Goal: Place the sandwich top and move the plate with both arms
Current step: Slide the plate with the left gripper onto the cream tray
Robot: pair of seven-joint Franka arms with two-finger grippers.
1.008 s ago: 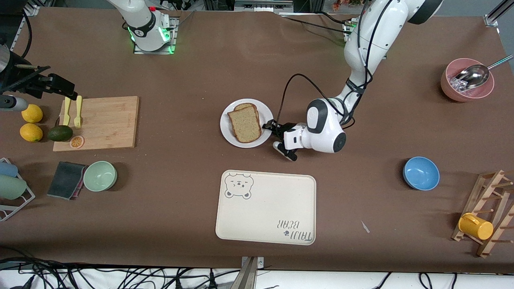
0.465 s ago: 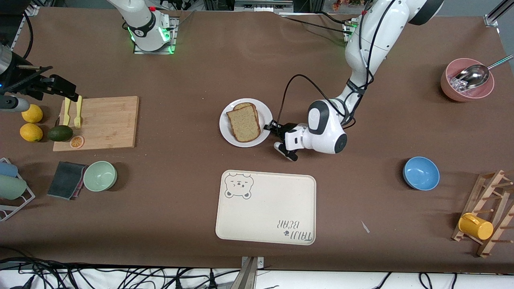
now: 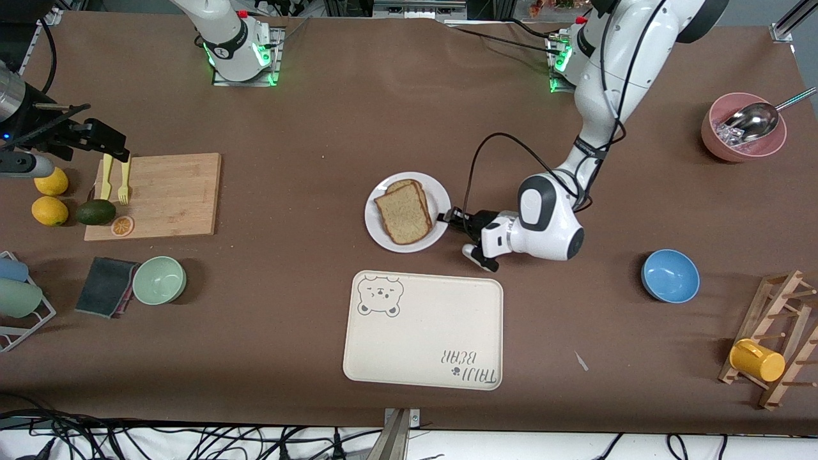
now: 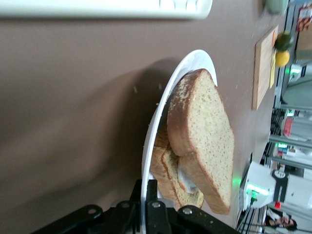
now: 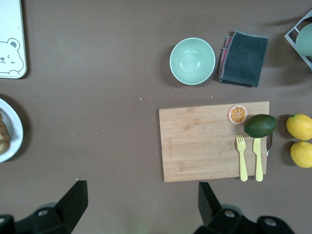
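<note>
The white plate (image 3: 377, 223) is held low over mid-table, just farther from the front camera than the bear-printed tray. The sandwich top (image 3: 402, 216), a speckled brown slice, rests on the lower slice on the plate, turned a little askew. In the left wrist view the sandwich top (image 4: 204, 131) lies over the stack, and the plate (image 4: 157, 122) rim runs between the fingers. My left gripper (image 3: 449, 218) is low at the plate's edge toward the left arm's end, shut on the rim (image 4: 150, 187). My right gripper (image 3: 102, 142) hangs open and empty (image 5: 141, 195) high over the cutting board's end of the table.
The cream tray (image 3: 423, 330) lies nearer the camera. A cutting board (image 3: 160, 195) with fork, knife, avocado and lemons, a green bowl (image 3: 159, 280) and a grey cloth sit toward the right arm's end. A blue bowl (image 3: 670, 275), pink bowl (image 3: 742, 128) and mug rack sit toward the left arm's end.
The left gripper closed on the plate's rim and lifted plate and sandwich a little and carried them toward the left arm's end and a little nearer the camera. The right gripper barely shifted.
</note>
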